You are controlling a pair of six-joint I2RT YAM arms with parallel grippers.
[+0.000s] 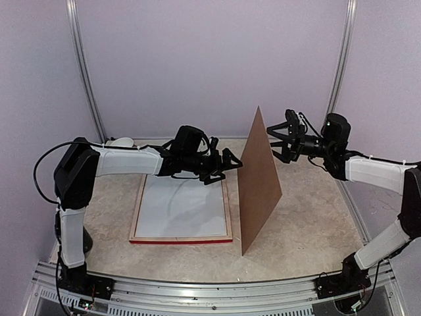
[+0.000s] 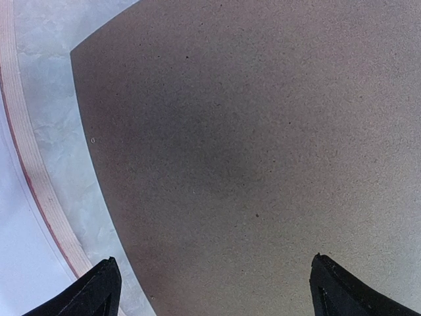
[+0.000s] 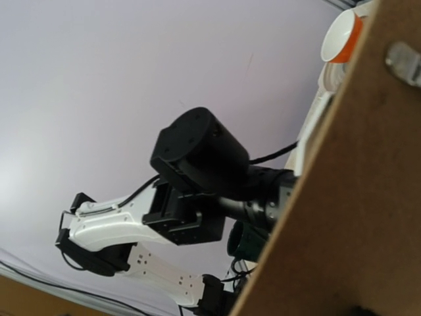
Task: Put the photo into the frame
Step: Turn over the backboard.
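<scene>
My left gripper (image 1: pixel 227 166) and right gripper (image 1: pixel 277 146) both hang spread, neither pinching the upright backing board (image 1: pixel 260 179) between them, so it could topple crooked onto the photo (image 1: pixel 181 207) in the frame (image 1: pixel 181 240) beside it.

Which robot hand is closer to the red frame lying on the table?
Left. The left gripper hovers by the far right corner of the flat red-edged picture frame; the right gripper is beyond the upright brown board.
</scene>
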